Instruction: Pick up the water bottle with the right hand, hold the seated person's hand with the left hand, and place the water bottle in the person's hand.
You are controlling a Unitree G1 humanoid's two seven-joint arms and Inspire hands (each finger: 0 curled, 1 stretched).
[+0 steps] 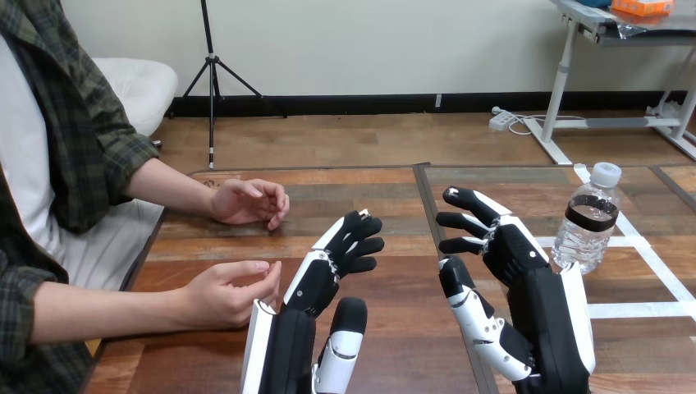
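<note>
A clear water bottle point(588, 217) with a white cap and a dark label band stands upright on the wooden table point(394, 197) at the right. My right hand point(509, 271) hovers just left of it, fingers relaxed and holding nothing, a small gap between them and the bottle. My left hand point(320, 283) is raised near the table's middle, fingers loosely bent, empty. The person's nearer hand point(230, 294) rests on the table just left of my left hand, close but apart. The person's farther hand point(250, 201) lies on the table behind it, fingers loosely curled.
White tape lines point(648, 254) cross the table's right part around the bottle. A seam point(431, 213) splits the tabletop down the middle. The person sits along the table's left edge, forearms reaching in over it.
</note>
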